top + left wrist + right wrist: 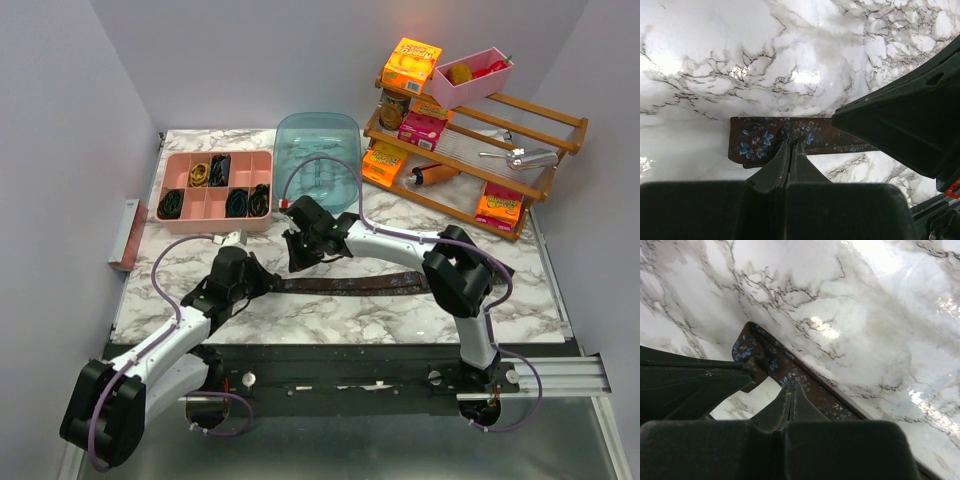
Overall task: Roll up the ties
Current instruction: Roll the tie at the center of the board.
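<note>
- Left gripper (790, 146) closed, tips on the tie (760, 142) end just ahead; pinch unclear.
- Right gripper (790, 390) closed, beside it, tips over the same tie.
- Risk: slick fabric slips from the tips, the fold springs flat; close fingers may collide.

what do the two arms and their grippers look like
Both the left arm and right arm have white links joined by bulky black joints, with a thin purple cable looping along each. The left gripper and right gripper are black, tapering to thin wedges.
</note>
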Controlling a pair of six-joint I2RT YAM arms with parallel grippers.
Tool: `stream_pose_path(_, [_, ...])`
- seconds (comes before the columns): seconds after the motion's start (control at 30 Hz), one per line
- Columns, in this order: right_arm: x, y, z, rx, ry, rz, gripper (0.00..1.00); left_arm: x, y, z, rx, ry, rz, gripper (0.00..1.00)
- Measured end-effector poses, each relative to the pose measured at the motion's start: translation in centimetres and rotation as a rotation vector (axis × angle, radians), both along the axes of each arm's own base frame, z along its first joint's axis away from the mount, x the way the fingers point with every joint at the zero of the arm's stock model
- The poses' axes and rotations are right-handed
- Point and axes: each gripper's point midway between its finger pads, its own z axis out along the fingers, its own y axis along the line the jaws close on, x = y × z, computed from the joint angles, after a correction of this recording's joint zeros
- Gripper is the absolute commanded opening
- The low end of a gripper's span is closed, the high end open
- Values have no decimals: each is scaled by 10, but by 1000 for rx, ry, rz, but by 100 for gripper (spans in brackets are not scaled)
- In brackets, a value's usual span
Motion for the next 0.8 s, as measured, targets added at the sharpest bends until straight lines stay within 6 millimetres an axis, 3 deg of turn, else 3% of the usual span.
stream_pose_path(0.17, [0,-8,-9,-28,8,-11,0,0,-6,-3,-5,9,-12,21])
stream_pose_path(0.3, [0,-12,-12,-38,10,-13,0,1,-10,-5,-9,13,-16,57])
stream_pose_path(0.33, [0,-12,-12,-39,10,-12,0,1,-10,-6,-10,13,-14,57])
stream_pose_path(0.47, [0,-12,-9,-36,4,-12,0,1,-12,-7,-28,7,-8,56])
stream_pose_path(0.57, [0,-12,-5,-31,-3,-11,0,1,-13,-9,-42,4,0,44])
stream_pose_path(0.67, [0,-12,-5,-30,-5,-8,1,1,-13,-11,-60,3,10,28])
stream_pose_path(0.7, [0,-12,-5,-30,-6,-7,0,0,-13,-12,-63,4,13,19])
stream_pose_path(0.8, [0,-12,-5,-31,-6,-5,0,-2,-13,-16,-71,9,19,6])
